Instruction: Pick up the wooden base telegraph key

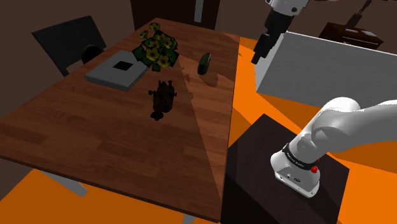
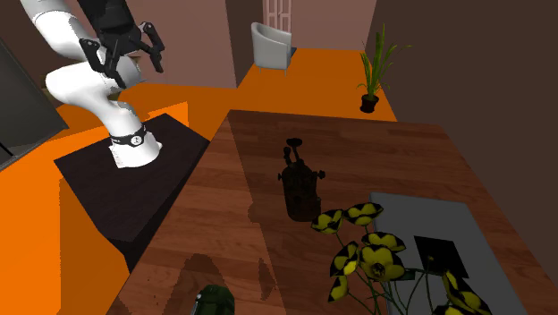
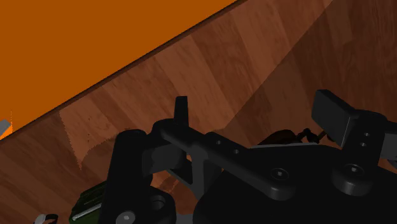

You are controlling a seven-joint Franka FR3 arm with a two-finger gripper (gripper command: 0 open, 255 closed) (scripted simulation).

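The telegraph key (image 1: 162, 98) is a small dark device standing upright near the middle of the wooden table (image 1: 95, 140). In the second exterior view the key (image 2: 300, 183) stands behind the flowers. My gripper (image 1: 259, 49) hangs high beyond the table's edge on the shoulder view's right, over the orange floor and well away from the key. Its black fingers are spread apart with nothing between them, as the gripper (image 2: 125, 59) shows in the second exterior view. In the wrist view the open gripper (image 3: 256, 109) looks down on the table edge (image 3: 146, 60).
A plant with yellow flowers (image 1: 156, 49), a flat grey slab (image 1: 118, 70) and a small green object (image 1: 205, 63) sit at the table's far end. A dark chair (image 1: 70, 39) stands beyond. A white block (image 1: 318, 70) rises beside the gripper. The dark stand (image 1: 267, 159) is beside the table.
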